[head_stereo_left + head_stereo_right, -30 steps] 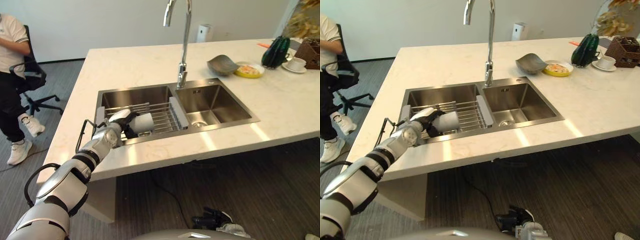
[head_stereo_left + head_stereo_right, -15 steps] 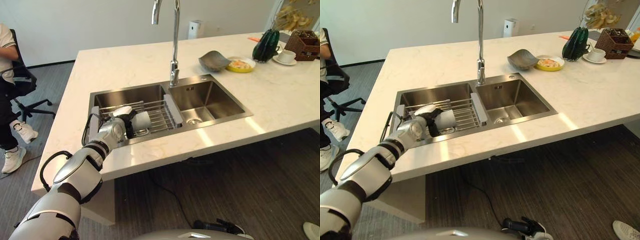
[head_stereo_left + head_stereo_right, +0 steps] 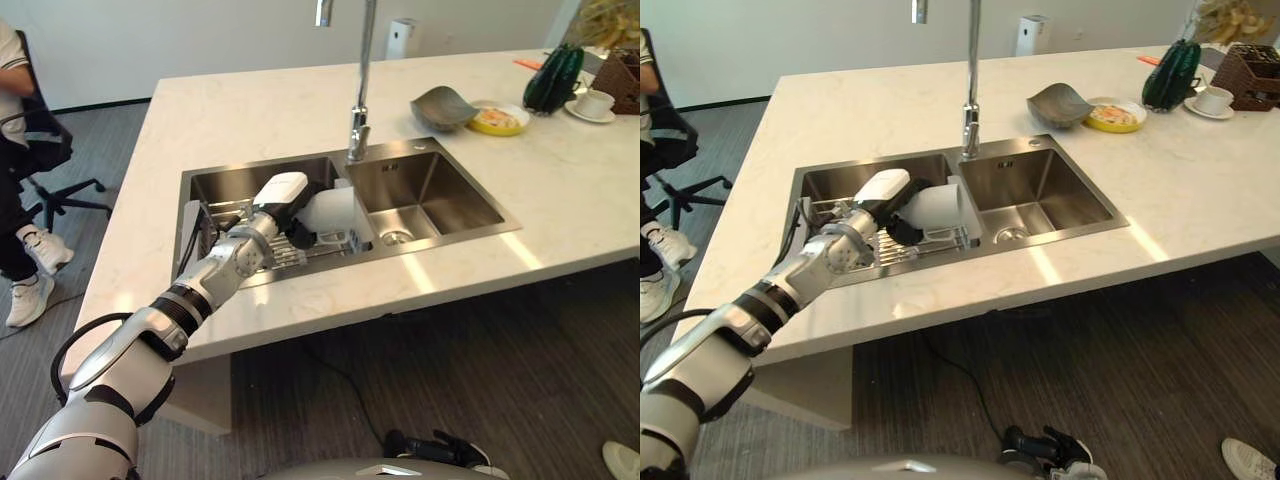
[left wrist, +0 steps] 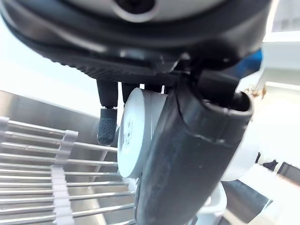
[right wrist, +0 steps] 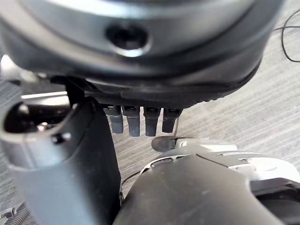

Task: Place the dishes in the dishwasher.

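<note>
Your left robot hand point(image 3: 283, 196) is closed around a white cup point(image 3: 330, 212), thumb on one side and fingers point(image 4: 107, 125) on the other. The cup is held clear of the wire rack point(image 3: 262, 245) and lies on its side, with its flat base point(image 4: 137, 132) turned toward the palm. It hangs over the right end of the left sink basin point(image 3: 250, 183), just beside the divider between the two basins. The wire rack sits across the near part of that left basin, below the cup.

The right sink basin point(image 3: 425, 195) lies to the right of the divider, with a drain point(image 3: 397, 238) at its near side. The tap point(image 3: 360, 90) stands at the far edge of the sink, behind the divider.

On the far right of the table point(image 3: 260, 110) you have a grey bowl point(image 3: 443, 106), and touching it on its right a yellow plate point(image 3: 498, 118) with food on it. Farther right stand a dark green vase point(image 3: 556, 79), a white cup on a saucer point(image 3: 594, 103) and a brown basket point(image 3: 1252, 76). A white canister point(image 3: 402, 38) stands beyond the far edge of the table.

Your right robot hand point(image 5: 140, 119) shows in its own wrist view above grey floor, fingers relaxed and extended, holding nothing.

A person sits on a black office chair point(image 3: 45, 150) on the far left, well apart from the table.
</note>
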Motion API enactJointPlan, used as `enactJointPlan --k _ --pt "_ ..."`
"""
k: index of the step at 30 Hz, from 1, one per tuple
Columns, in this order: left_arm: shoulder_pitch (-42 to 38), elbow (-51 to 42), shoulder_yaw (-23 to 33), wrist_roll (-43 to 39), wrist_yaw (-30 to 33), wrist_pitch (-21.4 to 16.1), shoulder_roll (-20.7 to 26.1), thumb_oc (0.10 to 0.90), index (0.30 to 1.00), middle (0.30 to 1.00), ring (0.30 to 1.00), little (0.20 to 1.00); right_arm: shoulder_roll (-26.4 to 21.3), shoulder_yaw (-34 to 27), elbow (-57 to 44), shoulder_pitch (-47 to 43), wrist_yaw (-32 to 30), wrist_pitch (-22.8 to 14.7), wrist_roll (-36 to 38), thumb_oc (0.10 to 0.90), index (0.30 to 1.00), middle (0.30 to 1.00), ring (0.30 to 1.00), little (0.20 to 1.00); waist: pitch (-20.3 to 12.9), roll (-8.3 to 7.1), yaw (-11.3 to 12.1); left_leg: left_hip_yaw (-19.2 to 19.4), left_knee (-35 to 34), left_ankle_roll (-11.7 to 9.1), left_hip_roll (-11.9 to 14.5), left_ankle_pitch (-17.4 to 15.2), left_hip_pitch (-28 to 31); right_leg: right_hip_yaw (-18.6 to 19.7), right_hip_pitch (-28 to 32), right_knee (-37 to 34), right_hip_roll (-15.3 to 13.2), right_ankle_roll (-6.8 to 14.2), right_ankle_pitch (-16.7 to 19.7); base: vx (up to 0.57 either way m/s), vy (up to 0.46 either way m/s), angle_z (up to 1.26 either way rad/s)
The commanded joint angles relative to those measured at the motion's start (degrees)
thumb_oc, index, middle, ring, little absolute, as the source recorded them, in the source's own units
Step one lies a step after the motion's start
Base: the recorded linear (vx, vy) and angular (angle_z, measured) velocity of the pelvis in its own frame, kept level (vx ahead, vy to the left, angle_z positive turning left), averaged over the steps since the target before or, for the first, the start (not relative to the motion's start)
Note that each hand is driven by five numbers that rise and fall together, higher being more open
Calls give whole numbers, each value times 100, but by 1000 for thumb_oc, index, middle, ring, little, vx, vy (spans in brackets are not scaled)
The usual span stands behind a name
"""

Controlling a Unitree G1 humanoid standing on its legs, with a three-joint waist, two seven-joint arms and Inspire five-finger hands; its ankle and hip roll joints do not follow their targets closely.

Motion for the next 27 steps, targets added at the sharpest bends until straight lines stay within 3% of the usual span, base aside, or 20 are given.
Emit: enactJointPlan --k 1,4,9,10,11,12,14,15,16,17,18,20,22,25,27 --pt "-760 -460 784 -761 559 -398 207 400 300 300 300 300 -74 15 81 73 -62 -72 -46 800 900 900 900 900 133 297 74 -626 55 27 -13 25 -291 -474 451 82 -248 419 -602 5 -109 26" --pt "-658 -902 1042 -1070 513 -498 272 400 300 300 300 300 -106 -3 88 86 -71 -54 -83 800 900 900 900 900 112 329 166 -818 55 -29 59 128 -381 -591 526 82 -170 342 -687 21 -98 43" --pt "527 -2244 2370 -1975 531 -815 557 400 300 300 300 300 -45 56 83 94 -63 -31 -246 800 900 900 900 900 73 362 567 -1273 55 -140 269 397 -435 -722 719 82 119 115 -931 74 -177 31" --pt "1318 -2801 3106 -2374 503 -992 512 400 300 300 300 300 16 120 17 36 -85 -42 -403 800 900 900 900 900 145 378 878 -1512 55 -246 378 650 -504 -748 762 82 259 0 -1057 57 -257 20" --pt "1697 -3049 3430 -2546 482 -1029 398 400 300 300 300 300 9 169 -39 12 -94 -43 -472 800 900 900 900 900 180 402 968 -1648 55 -312 421 811 -608 -786 757 82 321 -49 -1113 18 -184 16" --pt "1730 -3081 3462 -2548 473 -1015 393 400 300 300 300 300 -2 180 -41 13 -94 -42 -472 800 900 900 900 900 167 409 941 -1668 55 -308 415 843 -644 -801 734 82 318 -52 -1088 -40 -107 3" --pt "2087 -3268 3693 -2734 414 -1074 80 400 300 300 300 300 -67 290 -167 -126 -104 -84 -612 800 900 900 900 900 319 455 1225 -1904 115 -425 420 1322 -979 -1033 747 82 393 -132 -1187 -117 -142 56" --pt "2133 -3418 3640 -2665 307 -1039 -242 400 300 300 300 300 -172 347 -254 -210 -83 -97 -688 800 900 900 900 900 416 491 1253 -1538 140 -386 274 1732 -1469 -1485 721 82 328 -138 -1211 -189 -180 142" --pt "2184 -3446 3648 -2505 253 -1027 -312 400 300 300 300 300 -233 357 -255 -188 -73 -114 -793 800 900 900 900 900 417 471 1238 -821 123 -319 296 1674 -1630 -1795 757 82 301 -127 -1280 -123 -161 172" --pt "2215 -3503 3617 -2450 220 -1014 -357 400 300 300 300 300 -323 351 -254 -188 -69 -101 -837 800 900 900 900 900 398 433 1208 -297 114 -383 373 1631 -1750 -1989 824 82 212 -89 -1428 -7 -154 206" --pt "2340 -3528 3670 -2410 186 -1003 -357 400 300 300 300 300 -395 355 -266 -208 -82 -86 -900 800 900 900 900 900 415 487 1308 -13 117 -366 368 1719 -1871 -2160 855 82 177 -93 -1411 25 -94 217" --pt "2521 -3652 3788 -2334 194 -1015 -370 400 300 300 300 300 -427 362 -256 -204 -98 -97 -922 800 900 900 900 900 419 541 1391 13 118 -385 339 1754 -1901 -2300 892 82 145 -71 -1405 -26 -8 157" --pt "2859 -3705 3905 -2187 191 -1065 -351 400 300 300 300 300 -462 315 -242 -274 -145 -87 -948 800 900 900 900 900 467 583 1513 44 147 -432 510 2046 -1825 -2590 943 82 -39 -28 -1269 -87 106 51" --pt "3790 -3774 4302 -2295 133 -1138 -367 400 300 300 300 300 -367 316 -248 -299 -135 -88 -962 800 900 900 900 900 397 475 1676 -406 509 -432 674 1963 -1260 -2681 748 82 -233 -110 -1105 -172 70 28" --pt "3990 -3736 4376 -2429 113 -1133 -443 400 300 300 300 300 -358 287 -270 -280 -148 -90 -939 800 900 900 900 900 346 424 1629 -413 689 -432 787 1917 -1099 -2798 667 82 -285 -136 -1064 -280 29 67"
